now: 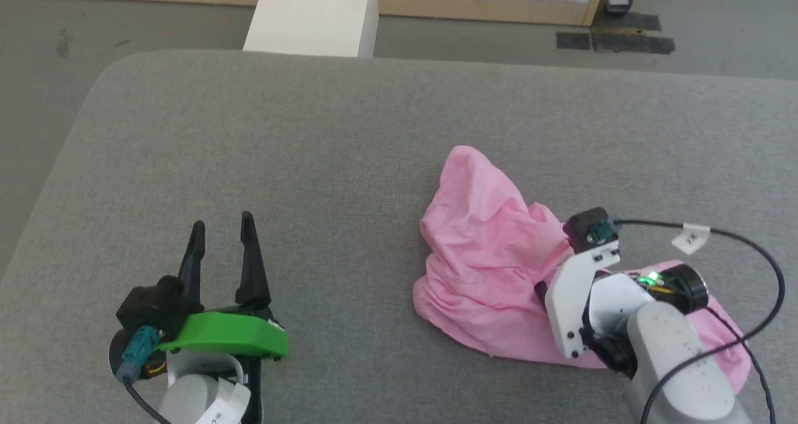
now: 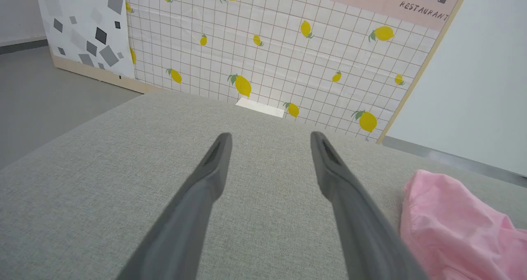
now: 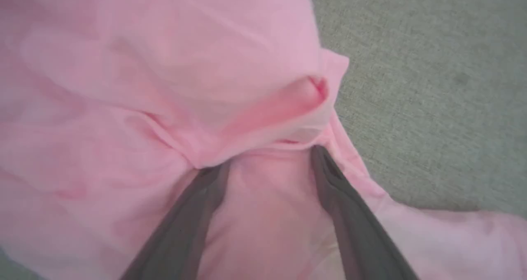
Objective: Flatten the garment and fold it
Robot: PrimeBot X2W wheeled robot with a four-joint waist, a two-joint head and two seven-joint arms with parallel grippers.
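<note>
On my head feed the grey padded platform [image 1: 312, 131] takes up most of the picture, its rounded far-left corner showing against the floor. The garment [image 1: 486, 255] lies crumpled in a pink heap on the right half of the platform, well short of the far edge, rumpled and bunched rather than spread.

My right arm [image 1: 673, 349] reaches in over the near-right part of the heap. On its wrist feed the right gripper [image 3: 267, 160] is splayed, with cloth lying loose between the two dark fingers [image 3: 346, 214] and the tips tucked just under a raised fold; I see nothing pinched.

The left gripper [image 1: 223, 221] hovers over the near-left part of the platform, well apart from the garment, spread wide and holding nothing. Its wrist feed shows bare grey fabric between the fingers and the pink cloth off to one side.

A small white label [image 1: 691, 237] hangs on the right arm's black cable.
</note>
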